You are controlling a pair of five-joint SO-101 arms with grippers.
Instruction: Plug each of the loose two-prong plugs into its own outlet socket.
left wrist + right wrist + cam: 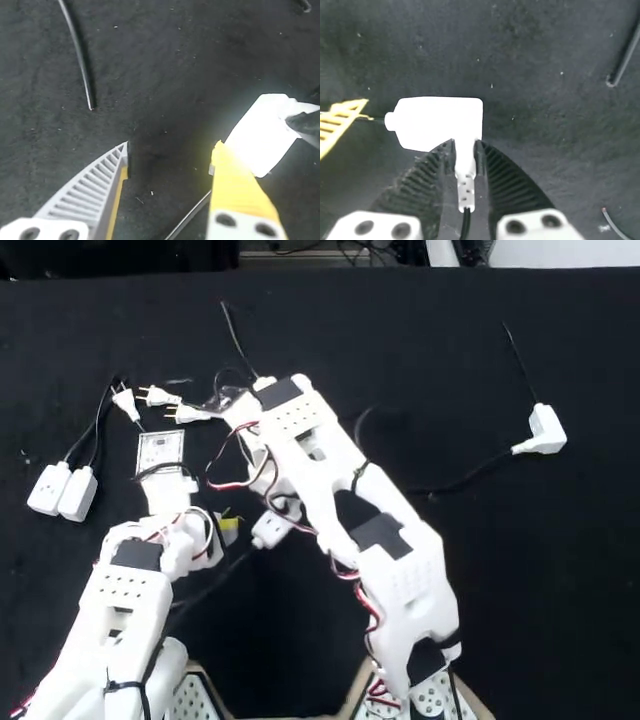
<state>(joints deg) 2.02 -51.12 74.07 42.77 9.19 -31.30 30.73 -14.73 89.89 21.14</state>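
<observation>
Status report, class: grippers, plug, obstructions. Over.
Left gripper open, beside socket. Right gripper shut on plug, plug against socket. No obstruction seen.

robotics lab bench
a table (540, 580) draped in black cloth carries the white printed left arm (125, 600) and right arm (400, 570), red and black servo wires (368, 608) looped bare along them; tangled cables (350, 250) lie past the far edge.

High view: fixed above the table (520, 330) at its near edge, looking down and across to the far edge, both arms seen from behind. Left wrist view: close over the tabletop, looking past left gripper (171, 146). Right wrist view: closer still, looking along right gripper (465, 143). All three share the white block (268, 530) (262, 135) (437, 122), mid-table.
</observation>
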